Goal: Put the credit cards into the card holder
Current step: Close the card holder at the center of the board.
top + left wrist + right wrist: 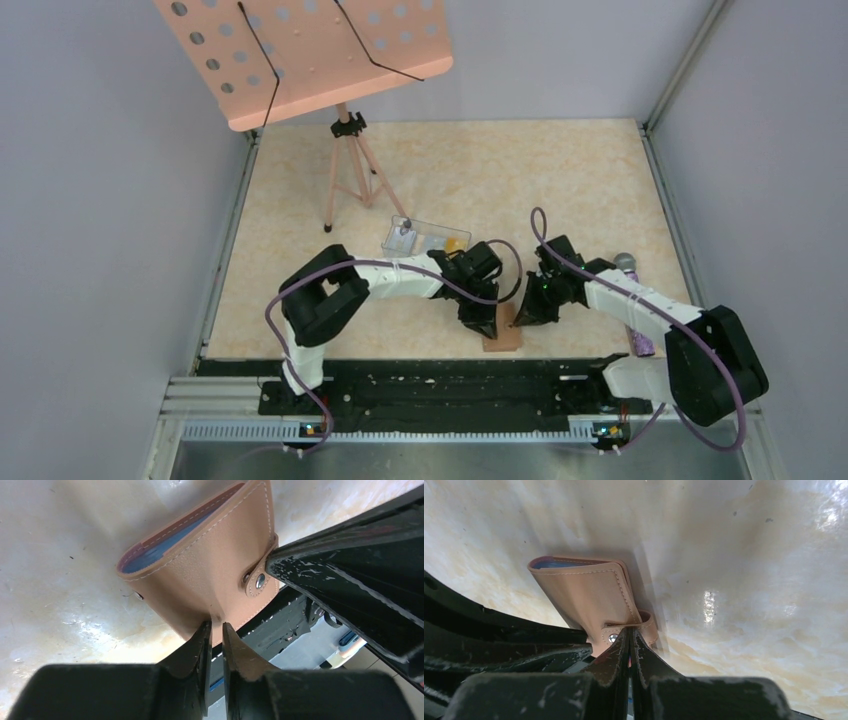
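The brown card holder (503, 333) sits at the table's near edge between both grippers. It is folded, and a bluish inner face shows along its open side (150, 555). My left gripper (215, 625) stands slightly open, with the card holder's near edge between its tips and a pinch crease in the leather there. My right gripper (629, 629) is shut on the snap tab (613, 638) of the card holder (584, 595). In the top view the left gripper (483, 325) and right gripper (527, 318) point down at it from either side. The credit cards are in the clear plastic box behind the left arm.
A clear plastic box (425, 238) with a yellow item lies behind the left arm. A pink perforated music stand (310, 55) on a tripod (350, 170) stands at the back. A purple object (640, 340) lies by the right arm. The black rail (440, 385) runs just below the card holder.
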`<state>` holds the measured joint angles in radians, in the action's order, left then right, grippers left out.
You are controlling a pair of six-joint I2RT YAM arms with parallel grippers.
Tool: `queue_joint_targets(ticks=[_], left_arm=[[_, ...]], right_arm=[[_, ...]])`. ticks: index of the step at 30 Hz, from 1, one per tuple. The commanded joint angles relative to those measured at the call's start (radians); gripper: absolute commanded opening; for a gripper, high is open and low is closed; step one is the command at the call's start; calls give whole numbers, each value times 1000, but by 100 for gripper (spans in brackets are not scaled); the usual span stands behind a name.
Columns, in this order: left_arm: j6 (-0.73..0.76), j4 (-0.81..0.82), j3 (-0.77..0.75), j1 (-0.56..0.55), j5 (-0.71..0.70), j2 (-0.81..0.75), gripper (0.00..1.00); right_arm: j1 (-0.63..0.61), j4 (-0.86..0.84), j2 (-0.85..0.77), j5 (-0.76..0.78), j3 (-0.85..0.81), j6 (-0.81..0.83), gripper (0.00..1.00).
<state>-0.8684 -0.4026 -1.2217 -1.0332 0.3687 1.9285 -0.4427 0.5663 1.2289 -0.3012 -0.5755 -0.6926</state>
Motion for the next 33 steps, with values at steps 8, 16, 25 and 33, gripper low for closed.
queue_joint_targets(ticks=[8,16,25,33], left_arm=[[-168,476,221,33,68,-116,35],[-288,683,314,53,112,-97,38],[-237,461,211,53,34,-61,34],[-188,306,167,53,-18,-67,34]], right_arm=[[-16,-76,19,-18,44,-22,0],[-15,-94,5,-40,53,-33,0],[-14,-98,-16,-46,65,-42,0],[-15,-99,-19,-45,69,-42,0]])
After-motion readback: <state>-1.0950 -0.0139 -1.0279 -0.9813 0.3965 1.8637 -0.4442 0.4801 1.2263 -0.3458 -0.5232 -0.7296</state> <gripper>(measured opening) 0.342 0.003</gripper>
